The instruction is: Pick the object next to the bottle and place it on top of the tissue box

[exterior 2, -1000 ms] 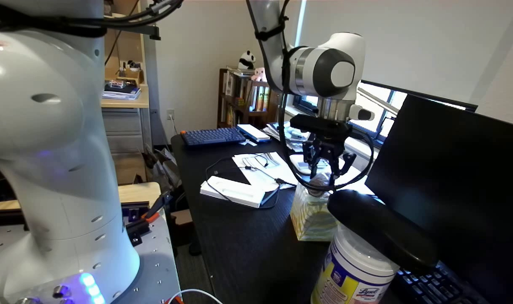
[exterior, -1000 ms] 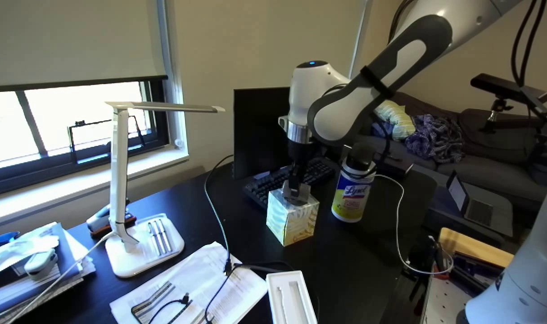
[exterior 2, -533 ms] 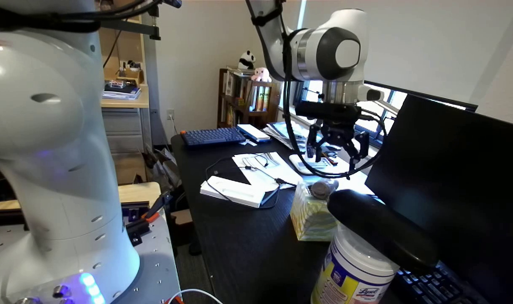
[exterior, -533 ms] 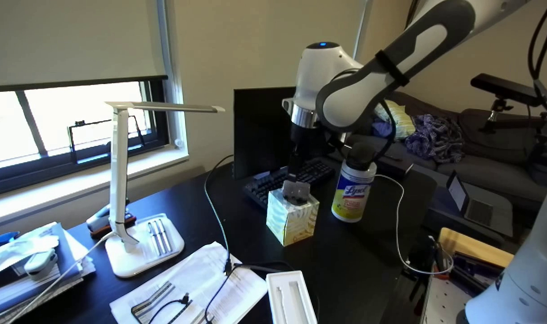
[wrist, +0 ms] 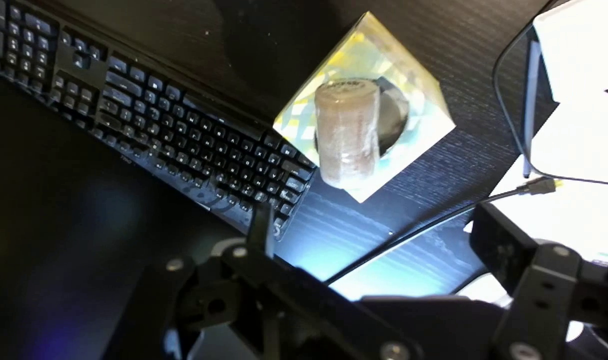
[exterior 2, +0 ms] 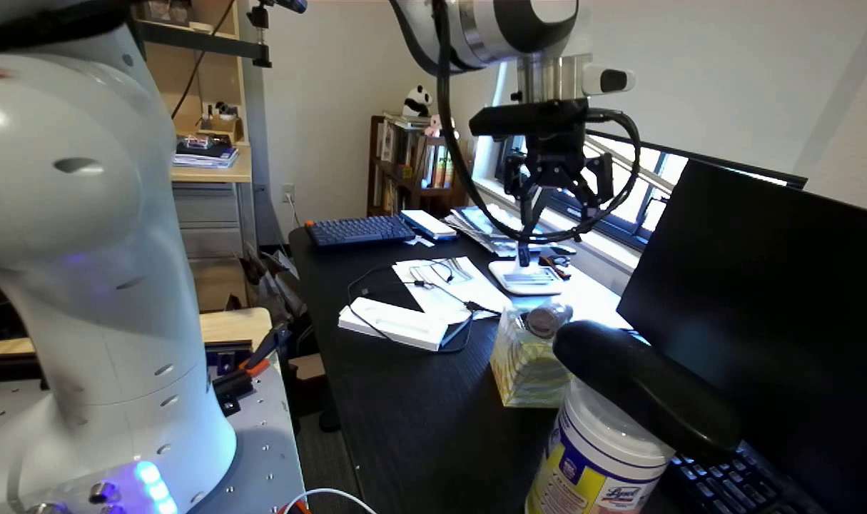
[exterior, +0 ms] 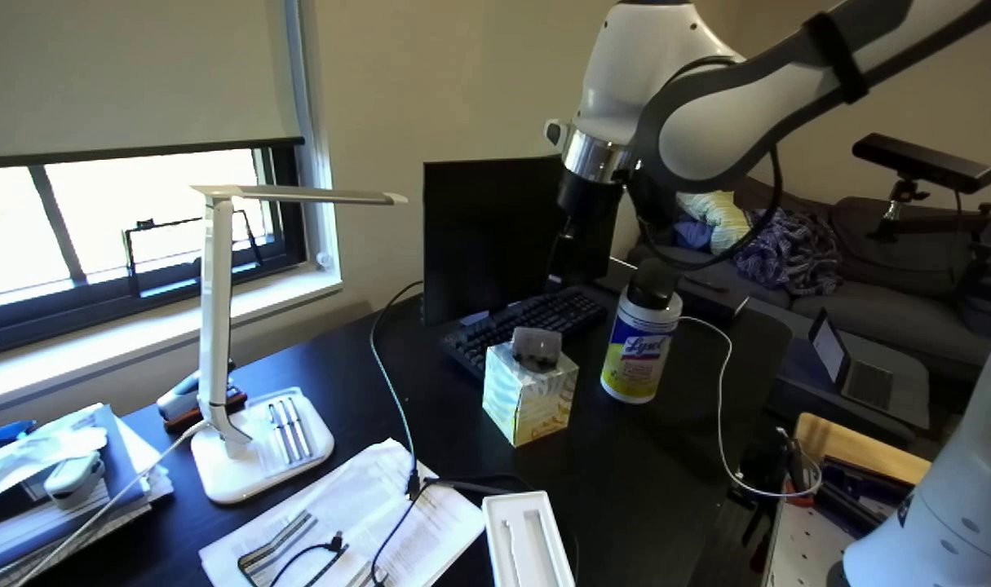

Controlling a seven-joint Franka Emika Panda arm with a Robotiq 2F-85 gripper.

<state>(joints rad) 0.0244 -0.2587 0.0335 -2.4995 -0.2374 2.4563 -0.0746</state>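
Robotiq gripper (wrist: 374, 220) and Panda arm (exterior: 715, 130) have lifted well clear of the tissue box (exterior: 532, 403) since 1.0 s ago, when the 2 fingers (wrist: 261, 230) were down at its top. Those fingers now stand wide apart, well away from the glossy brownish cylinder (wrist: 347, 132). The cylinder rests on top of the tissue box, in the same spot as 0.5 s ago; it appears to lie on its side, partly over the dark oval opening (wrist: 394, 120), and its round end (exterior 2: 544, 321) shows in an exterior view. Upright on the black desk (exterior: 626, 481), just beside the box, is a white Lysol canister (exterior: 642, 346) with a black object (exterior 2: 647, 389) across its lid (exterior 2: 622, 439). Behind the box, as seen in an exterior view, a black keyboard (exterior: 577, 310) lies in front of the monitor (exterior: 495, 236). Also on the desk: a white lamp (exterior: 216, 310), printed papers (exterior: 364, 489) and a shallow white tray (exterior: 521, 504).
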